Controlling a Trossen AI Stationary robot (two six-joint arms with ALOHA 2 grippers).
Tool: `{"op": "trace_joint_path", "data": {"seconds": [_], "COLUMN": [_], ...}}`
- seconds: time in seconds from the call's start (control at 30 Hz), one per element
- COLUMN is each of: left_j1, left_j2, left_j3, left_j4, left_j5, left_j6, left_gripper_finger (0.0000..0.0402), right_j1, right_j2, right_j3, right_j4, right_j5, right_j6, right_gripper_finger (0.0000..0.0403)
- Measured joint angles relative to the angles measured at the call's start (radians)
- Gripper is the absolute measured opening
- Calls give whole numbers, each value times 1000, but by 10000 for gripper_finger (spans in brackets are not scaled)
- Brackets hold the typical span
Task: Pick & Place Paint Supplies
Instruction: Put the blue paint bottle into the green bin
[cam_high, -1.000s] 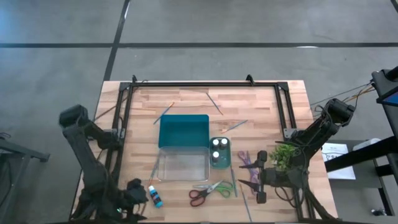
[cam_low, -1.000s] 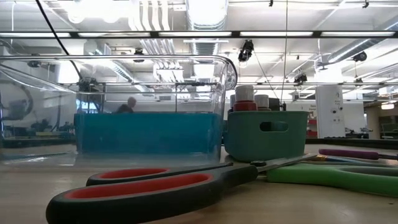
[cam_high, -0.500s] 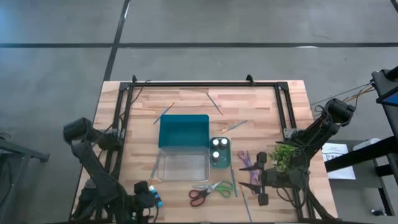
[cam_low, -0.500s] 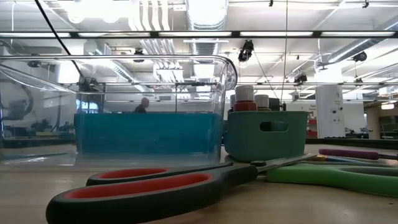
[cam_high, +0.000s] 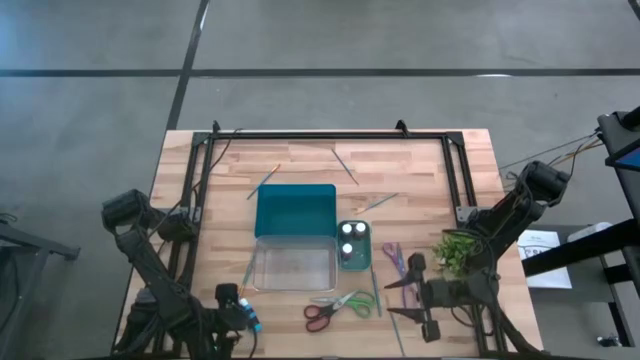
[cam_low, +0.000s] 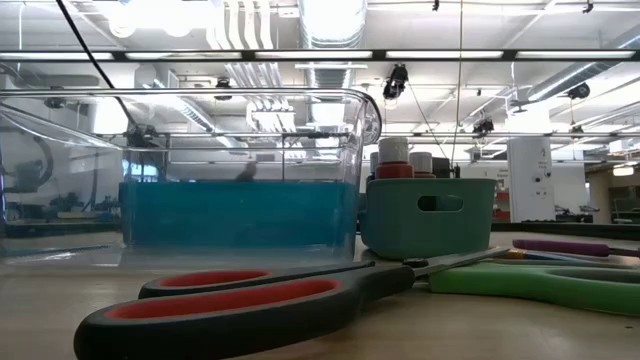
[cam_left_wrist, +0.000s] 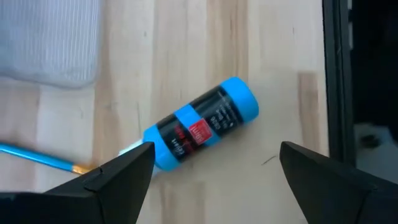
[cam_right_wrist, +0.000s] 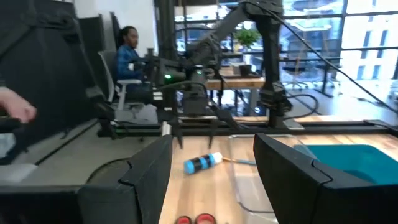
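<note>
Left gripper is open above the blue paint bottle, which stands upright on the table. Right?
Not quite. The blue paint bottle lies on its side on the table, as the left wrist view shows. The left gripper is indeed open above it.

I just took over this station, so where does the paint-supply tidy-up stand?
Three white-capped bottles already stand in the small green bin. The left gripper, jaws open, hovers over the blue bottle lying on the table. Still out: red-green scissors, purple scissors and loose brushes. The right gripper holds nothing.
</note>
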Motion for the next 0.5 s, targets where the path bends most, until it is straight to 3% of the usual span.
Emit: {"op": "trace_joint_path", "data": {"seconds": [0.23,0.5], "left_j1": [-1,0], "left_j2": [10,98], "left_j3": [-1,-2], "left_j4": [-44,-65], "left_j5": [-45,-21], "left_j6": [80,103], "left_gripper_finger": [351,351], "right_j1": [2,2], "right_j2": [38,51], "right_j3": [1,2], "right_j4": [46,68], "right_j5": [-6,-8], "right_j6": [-4,-4], "right_gripper_finger": [222,222]}}
